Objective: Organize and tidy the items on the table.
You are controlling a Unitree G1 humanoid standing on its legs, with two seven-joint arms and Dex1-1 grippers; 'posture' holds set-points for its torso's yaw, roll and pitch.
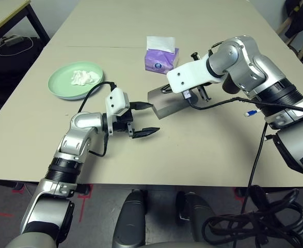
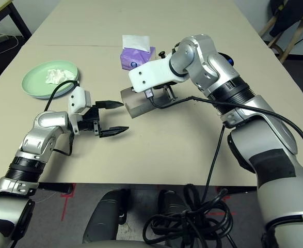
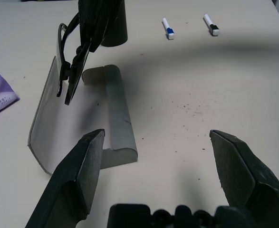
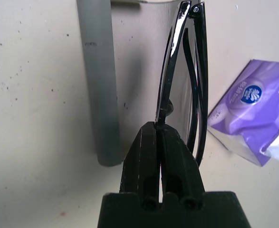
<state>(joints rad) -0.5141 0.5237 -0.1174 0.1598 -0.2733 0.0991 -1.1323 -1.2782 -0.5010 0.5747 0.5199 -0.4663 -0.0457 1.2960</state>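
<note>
The grey glasses case (image 1: pixel 168 106) lies open at the table's (image 1: pixel 203 155) middle. My right gripper (image 4: pixel 159 127) hangs just above the case, shut on the folded black sunglasses (image 4: pixel 195 71), which dangle over the case's open lid (image 3: pixel 58 118). My left gripper (image 1: pixel 154 118) is open just left of the case, close to the tabletop, with nothing between its fingers (image 3: pixel 84 166). A pale-green plate (image 1: pixel 62 84) at the far left holds the crumpled white tissue (image 1: pixel 84 77). Two white-blue pens (image 3: pixel 168 27) and the black cup (image 3: pixel 116 31) lie beyond the case.
A purple tissue pack (image 1: pixel 161 59) stands behind the case. A black cable (image 1: pixel 257 170) hangs off the table's front right. A smaller desk (image 1: pixel 4 13) stands at the back left.
</note>
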